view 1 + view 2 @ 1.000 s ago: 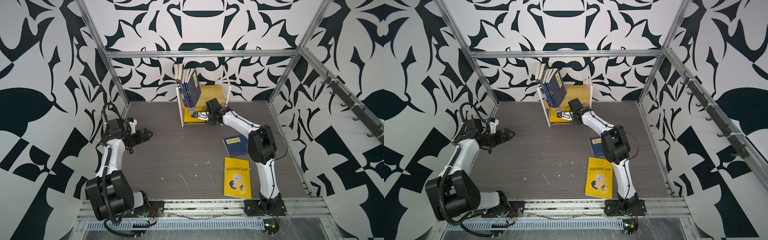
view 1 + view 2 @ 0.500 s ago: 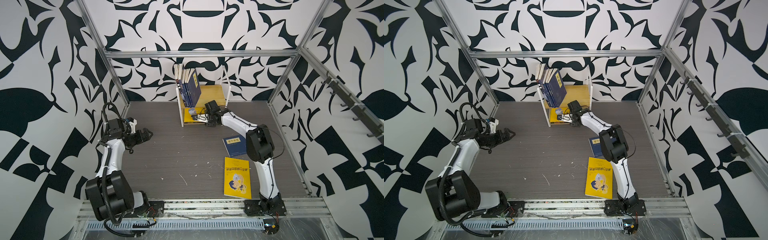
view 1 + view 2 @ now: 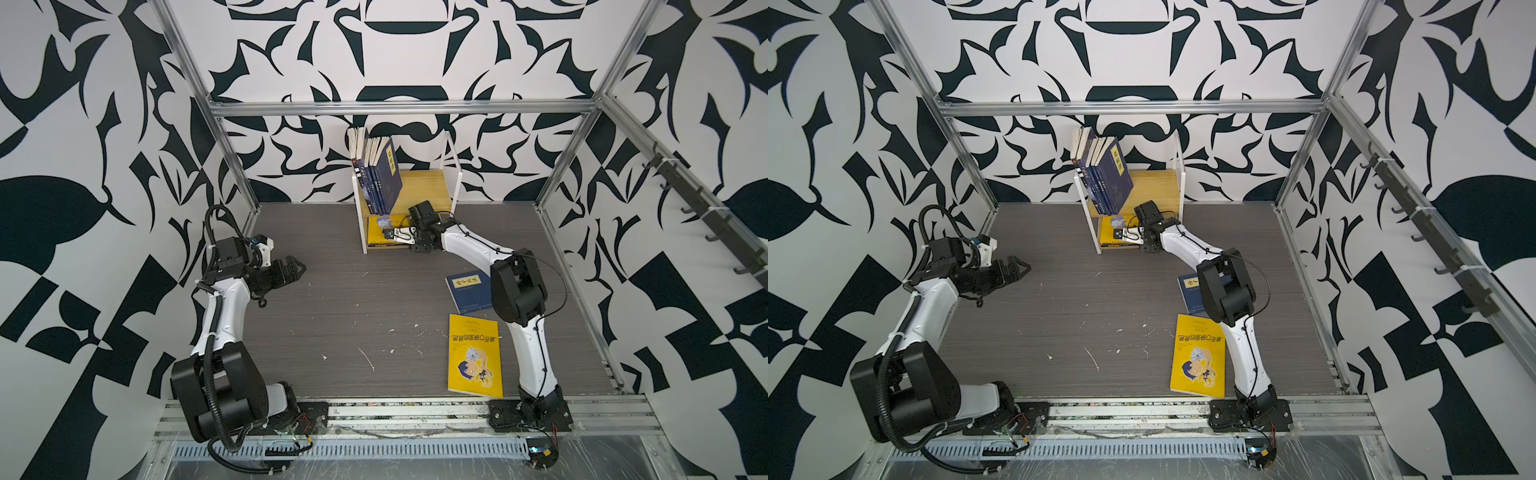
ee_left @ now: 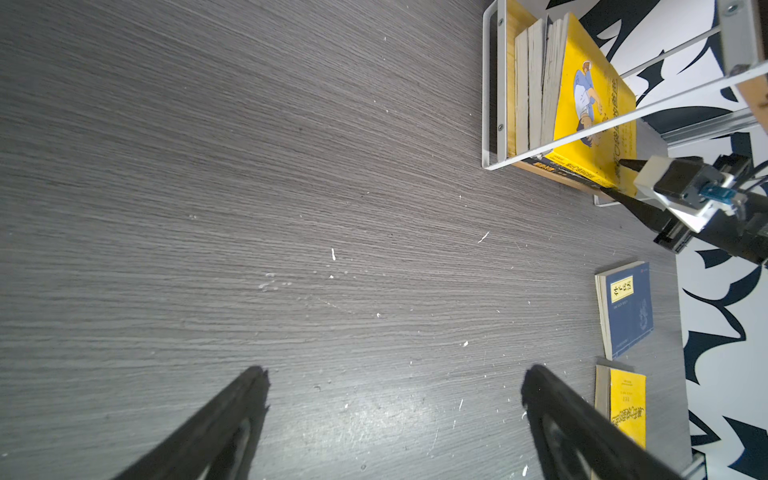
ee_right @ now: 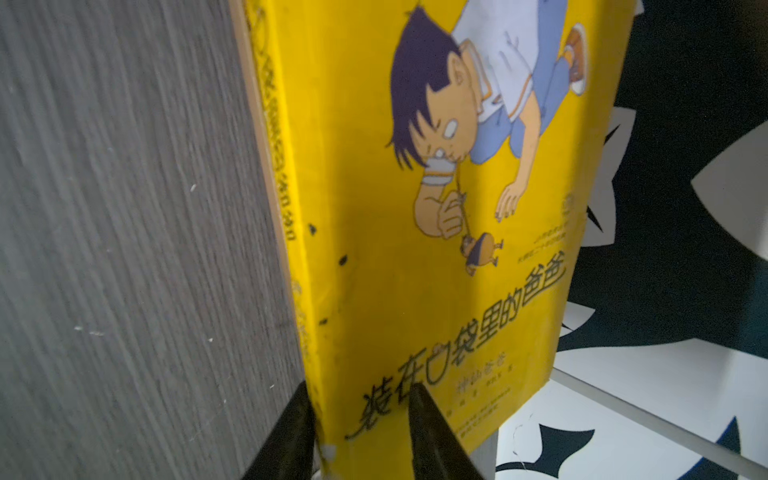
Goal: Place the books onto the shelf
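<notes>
Status: my right gripper (image 5: 360,388) pinches yellow book (image 5: 365,291) by its corner, length running ahead into shelf (image 3: 426,189); left gripper (image 3: 296,267) open, farther off.

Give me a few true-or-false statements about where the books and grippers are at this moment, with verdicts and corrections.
1. The left gripper is open and holds nothing. True.
2. The right gripper holds nothing. False: its jaws pinch the edge of the shelved yellow book, which lies on the lower tier of the shelf.
3. Two books lie flat on the table. True: a navy book and a loose yellow book, both beside the right arm.
4. The shelf's upper tier is empty. False: several standing navy books lean there.
</notes>
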{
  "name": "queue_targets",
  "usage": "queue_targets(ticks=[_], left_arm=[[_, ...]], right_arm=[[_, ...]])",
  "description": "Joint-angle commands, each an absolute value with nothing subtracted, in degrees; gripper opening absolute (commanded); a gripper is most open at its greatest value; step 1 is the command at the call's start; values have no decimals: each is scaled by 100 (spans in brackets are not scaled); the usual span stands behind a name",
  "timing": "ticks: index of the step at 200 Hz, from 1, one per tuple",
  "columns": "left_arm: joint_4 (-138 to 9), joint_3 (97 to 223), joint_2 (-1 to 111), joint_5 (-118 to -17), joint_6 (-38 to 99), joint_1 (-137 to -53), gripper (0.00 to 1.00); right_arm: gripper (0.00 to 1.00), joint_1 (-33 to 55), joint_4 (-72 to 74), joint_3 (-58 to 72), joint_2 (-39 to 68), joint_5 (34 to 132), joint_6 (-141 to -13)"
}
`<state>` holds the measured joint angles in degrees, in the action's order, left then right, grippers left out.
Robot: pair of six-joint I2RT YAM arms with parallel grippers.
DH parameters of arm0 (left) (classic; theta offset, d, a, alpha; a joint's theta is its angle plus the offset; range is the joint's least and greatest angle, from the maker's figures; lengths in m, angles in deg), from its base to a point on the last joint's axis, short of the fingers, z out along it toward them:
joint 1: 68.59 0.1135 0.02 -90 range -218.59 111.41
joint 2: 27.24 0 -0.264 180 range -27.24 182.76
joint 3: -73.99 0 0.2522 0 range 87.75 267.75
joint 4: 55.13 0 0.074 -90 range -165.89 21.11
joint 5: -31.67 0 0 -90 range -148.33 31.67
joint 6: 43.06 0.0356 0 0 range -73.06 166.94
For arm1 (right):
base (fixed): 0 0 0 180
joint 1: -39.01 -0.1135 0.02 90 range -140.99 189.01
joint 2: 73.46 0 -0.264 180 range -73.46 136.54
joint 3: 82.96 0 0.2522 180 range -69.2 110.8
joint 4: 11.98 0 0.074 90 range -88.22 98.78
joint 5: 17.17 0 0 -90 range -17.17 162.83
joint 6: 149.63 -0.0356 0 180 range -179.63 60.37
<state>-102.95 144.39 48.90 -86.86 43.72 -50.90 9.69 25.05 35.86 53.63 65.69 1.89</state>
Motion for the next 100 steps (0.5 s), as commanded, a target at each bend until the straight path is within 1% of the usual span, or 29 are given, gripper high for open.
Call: queue_targets(ticks=[1,50,100], left_arm=[[-10341,14422,4771,-8801,4338,-5051,100],[-10330,14419,4790,-8805,4339,-5057,100],[-10324,14418,4782,-8805,4342,-5057,100]], right_arm=[[42,983,2351,3795,5224,6562,188],[43,994,2478,3760,5035,6510,308],[42,1053,2483,3692,5023,6476,400]])
